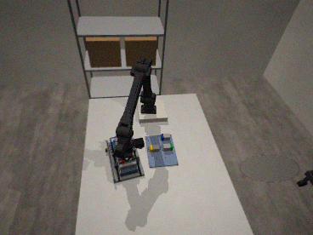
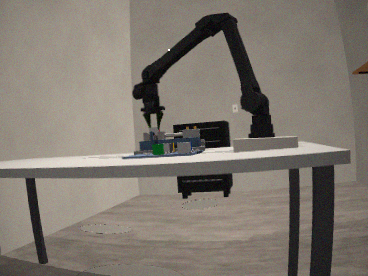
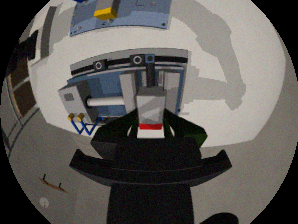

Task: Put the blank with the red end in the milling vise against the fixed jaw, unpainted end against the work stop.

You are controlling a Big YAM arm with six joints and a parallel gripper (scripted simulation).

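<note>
Over the vise [image 1: 127, 167], my pincer [image 3: 152, 131] is clamped on the red-ended block [image 3: 150, 111].

I hold the block by its long sides close to the painted end, lying level, with its bare end pointing at the stop rod; whether it already touches the low bars I cannot tell from here. It looks like a short, stiff piece of metal: rigid, probably heavy for its size, and smooth enough to slip or swing if my grip is off centre. A hold nearer the middle of its length would steady it better for pushing against the fixed end block and the stop rod. The other blocks, with yellow [image 1: 156, 147], blue [image 1: 166, 136] and green [image 1: 167, 146] ends, lie on the blue plate [image 1: 163, 161] beside the vise.
</note>
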